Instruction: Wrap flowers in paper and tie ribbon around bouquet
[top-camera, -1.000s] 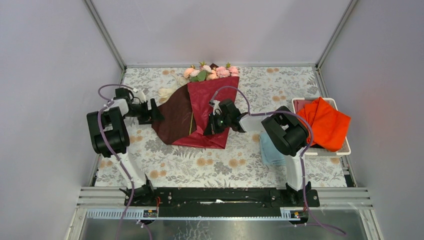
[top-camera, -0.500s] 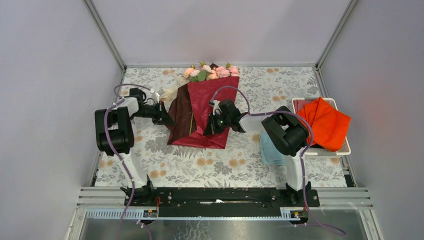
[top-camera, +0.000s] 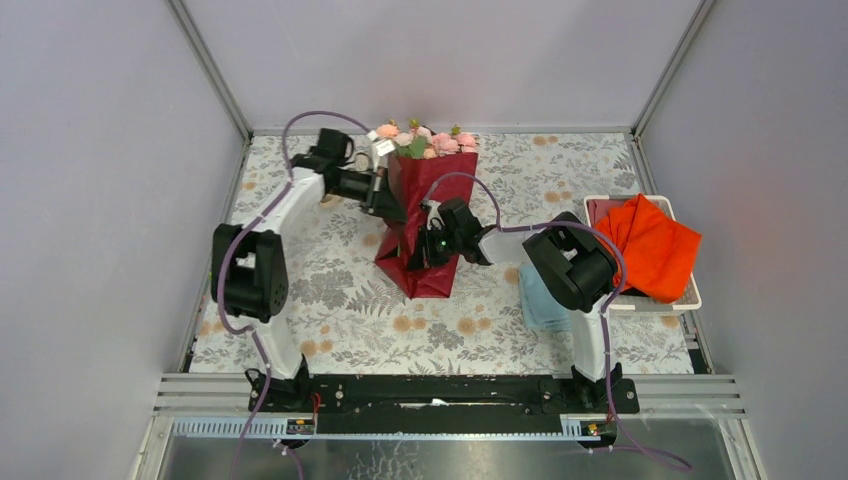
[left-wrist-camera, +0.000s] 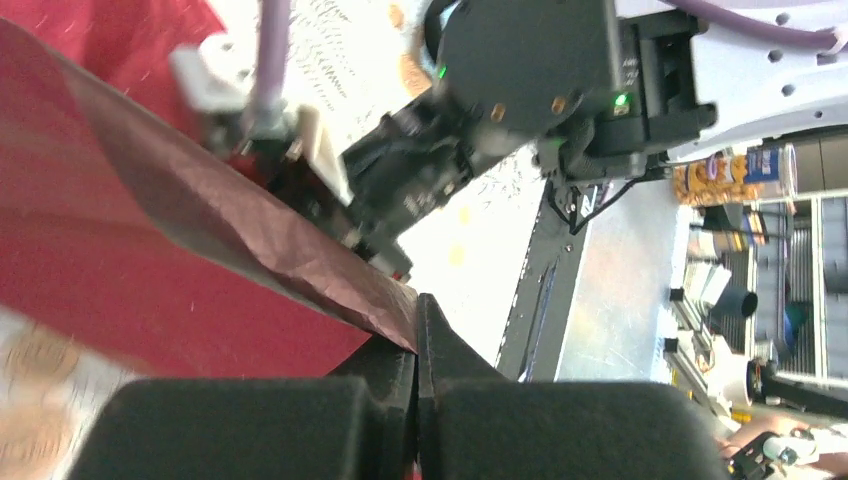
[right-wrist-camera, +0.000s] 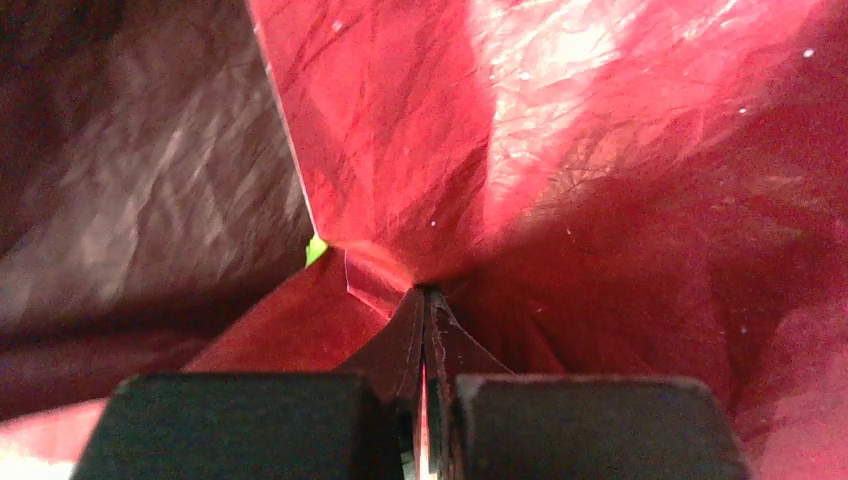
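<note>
The dark crimson paper (top-camera: 432, 185) stands folded into a narrow upright shape at the table's middle back. The pink and peach flowers (top-camera: 428, 142) stick out of its far end. My left gripper (top-camera: 388, 205) is shut on the paper's left edge, which is lifted and drawn over toward the right; in the left wrist view the maroon edge (left-wrist-camera: 300, 260) is pinched at the gripper's (left-wrist-camera: 417, 320) tips. My right gripper (top-camera: 425, 250) is shut on the paper's (right-wrist-camera: 560, 150) lower part, a fold caught between its (right-wrist-camera: 424, 300) tips. A green sliver of stem (right-wrist-camera: 315, 248) shows. The ribbon is hidden.
A white basket (top-camera: 690, 298) at the right holds a bright orange-red cloth (top-camera: 652, 245). A light blue folded cloth (top-camera: 540, 302) lies beside the right arm's base. Grey walls close in the table on three sides.
My left gripper shut on the paper's left edge and swept it up and rightward, folding the flat sheet over the stems. The right gripper stayed put, still shut.
</note>
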